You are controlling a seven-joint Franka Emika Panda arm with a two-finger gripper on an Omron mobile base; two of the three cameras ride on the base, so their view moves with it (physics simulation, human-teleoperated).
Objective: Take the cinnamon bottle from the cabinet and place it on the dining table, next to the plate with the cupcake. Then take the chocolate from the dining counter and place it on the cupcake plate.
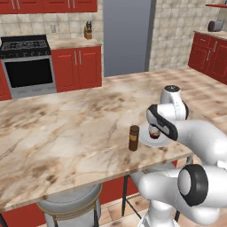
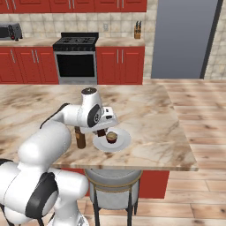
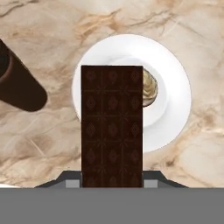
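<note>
One step remains: the bottle (image 1: pixel 134 138) already stands upright on the table (image 1: pixel 66 128), just left of the plate (image 2: pixel 121 142). The gripper (image 2: pixel 102 131) is closed on the chocolate (image 3: pixel 112 127), held above the plate with the cupcake (image 2: pixel 111 137) just to the right of the bar. In my judgement the placing step is in hand. Next move: lower the bar onto a bare part of the plate, clear of the cupcake, then release. Risk: bar resting on the cupcake and sliding off.

text: none legible | labels: an orange-yellow one on the bottle, unreadable | chocolate (image 3: pixel 112 127): embossed pattern only, no letters
</note>
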